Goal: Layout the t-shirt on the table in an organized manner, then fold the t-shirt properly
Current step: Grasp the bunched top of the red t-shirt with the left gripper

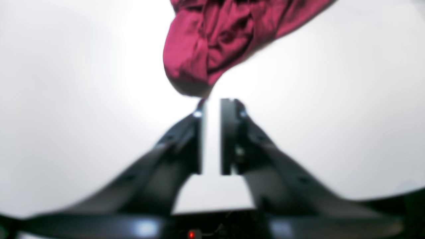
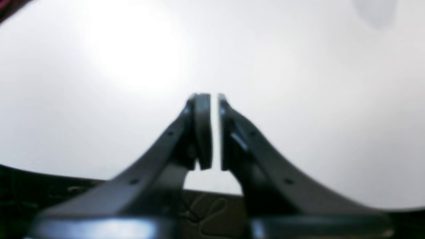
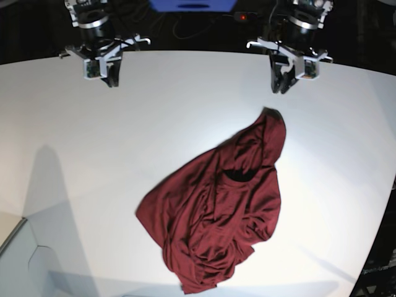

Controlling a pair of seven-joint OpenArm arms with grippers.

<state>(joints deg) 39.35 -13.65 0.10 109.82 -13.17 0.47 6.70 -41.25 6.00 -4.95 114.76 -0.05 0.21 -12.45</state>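
The maroon t-shirt [image 3: 229, 204] lies crumpled on the white table [image 3: 179, 105], right of centre, with one bunched end reaching toward the far right. My left gripper [image 3: 281, 83] hangs just beyond that end. In the left wrist view, the left gripper [image 1: 212, 103] has its fingers a narrow gap apart with nothing between them, and the t-shirt [image 1: 212, 43] sits just past the tips. My right gripper [image 3: 111, 77] hovers over bare table at the far left, well away from the shirt. In its own wrist view, the right gripper [image 2: 214, 98] is slightly parted and empty.
Behind the table's curved far edge are the dark arm bases and a blue object [image 3: 192, 5]. A grey ledge [image 3: 12, 247] lies at the lower left corner. The table's right edge [image 3: 387, 204] runs well away from the shirt.
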